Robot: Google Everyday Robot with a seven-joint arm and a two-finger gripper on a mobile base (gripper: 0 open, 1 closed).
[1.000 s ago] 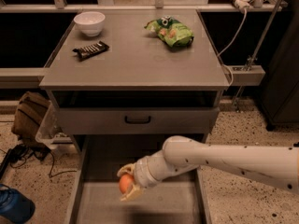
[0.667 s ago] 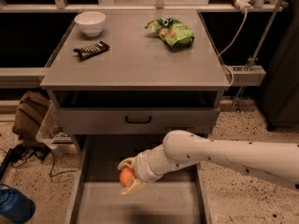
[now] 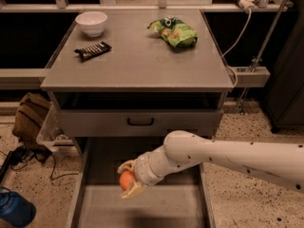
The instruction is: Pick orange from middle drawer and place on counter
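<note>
The gripper [image 3: 124, 181] pinches the orange [image 3: 127, 179] between its two pale fingers [image 3: 126, 166], one above the fruit and one below. The orange is small, round and smooth, held over the floor of the open middle drawer [image 3: 142, 210]. At 12 o'clock from it are the closed drawer front [image 3: 95, 122] and the counter [image 3: 142, 68]. The counter bears a white bowl [image 3: 91, 23] at 11 o'clock, a chocolate bar [image 3: 92, 50] at 11 and a green snack bag [image 3: 173, 31] at 1.
</note>
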